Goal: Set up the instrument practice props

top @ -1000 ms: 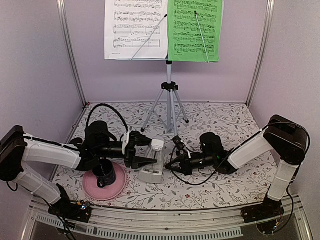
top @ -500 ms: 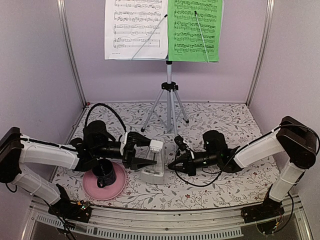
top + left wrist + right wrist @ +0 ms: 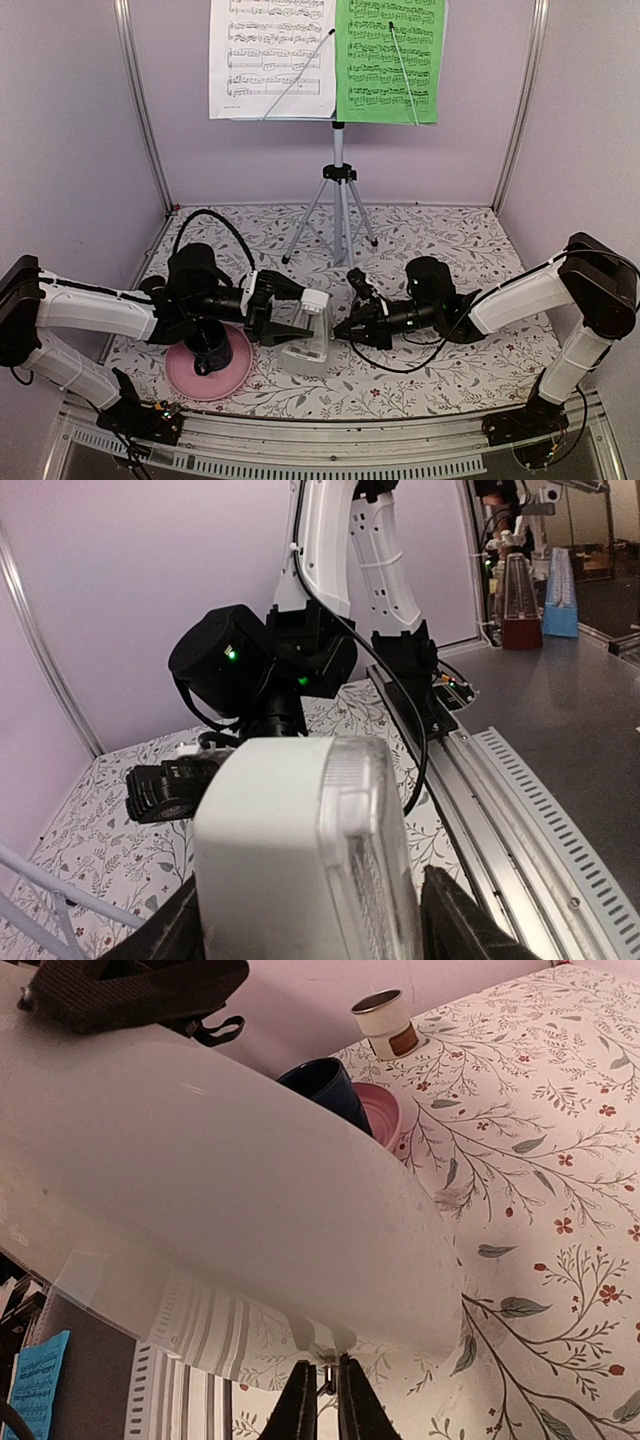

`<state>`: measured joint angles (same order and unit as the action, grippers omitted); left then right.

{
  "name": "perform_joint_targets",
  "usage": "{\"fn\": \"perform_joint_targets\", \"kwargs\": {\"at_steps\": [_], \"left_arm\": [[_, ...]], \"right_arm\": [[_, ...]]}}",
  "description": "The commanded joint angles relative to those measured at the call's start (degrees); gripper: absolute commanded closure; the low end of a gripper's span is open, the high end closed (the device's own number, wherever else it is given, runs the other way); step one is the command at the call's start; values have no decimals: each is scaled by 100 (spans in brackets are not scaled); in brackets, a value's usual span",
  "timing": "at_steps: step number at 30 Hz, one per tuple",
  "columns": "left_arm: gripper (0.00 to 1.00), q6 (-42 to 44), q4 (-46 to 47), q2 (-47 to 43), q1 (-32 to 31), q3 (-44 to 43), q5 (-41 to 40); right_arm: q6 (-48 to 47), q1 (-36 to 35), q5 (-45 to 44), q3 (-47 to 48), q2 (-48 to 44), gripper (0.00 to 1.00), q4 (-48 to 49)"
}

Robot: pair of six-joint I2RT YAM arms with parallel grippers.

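Observation:
The music stand on its silver tripod (image 3: 338, 200) stands at the back, with the white sheet (image 3: 270, 60) and the green sheet (image 3: 390, 60) on it. The white metronome (image 3: 308, 340) is near the front centre, tilted in my left gripper (image 3: 288, 325). In the left wrist view its body (image 3: 290, 850) fills the space between my dark fingers (image 3: 455, 925). My right gripper (image 3: 341, 328) is at the metronome's right side. In the right wrist view the white body (image 3: 200, 1180) looms above my right gripper (image 3: 325, 1395), whose tips are slightly open around a small metal part of the metronome.
A dark mug (image 3: 210, 342) sits on a pink plate (image 3: 228, 378) under my left arm; both show in the right wrist view, mug (image 3: 320, 1085) and plate (image 3: 380, 1110). A small beige cup (image 3: 385, 1015) stands beyond them. The metal rail (image 3: 350, 440) runs along the front edge.
My right gripper has risen slightly at the metronome's side. The left gripper has shifted the metronome slightly toward the front and kept hold of it.

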<state>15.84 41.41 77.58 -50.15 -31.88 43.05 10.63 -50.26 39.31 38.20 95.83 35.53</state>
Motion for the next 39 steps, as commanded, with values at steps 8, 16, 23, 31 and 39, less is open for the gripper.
{"fn": "perform_joint_targets", "kwargs": {"at_steps": [8,16,23,31,39], "left_arm": [[81,184,285,-287,-72,-262,-27],[81,220,219,-306,-61,-317,-137],[81,207,219,-340,-59,-337,-143],[82,167,280,-378,-58,-328,-147],[82,171,289,-387,-62,-345,-126]], "right_arm": [[-132,-42,283,-59,-258,61,-130],[27,-200,-190,13,-187,51,-232],[198,-272,-773,-139,-148,49,-11],[208,-266,-798,-150,118,54,182],[144,-265,-771,-138,133,71,269]]}}
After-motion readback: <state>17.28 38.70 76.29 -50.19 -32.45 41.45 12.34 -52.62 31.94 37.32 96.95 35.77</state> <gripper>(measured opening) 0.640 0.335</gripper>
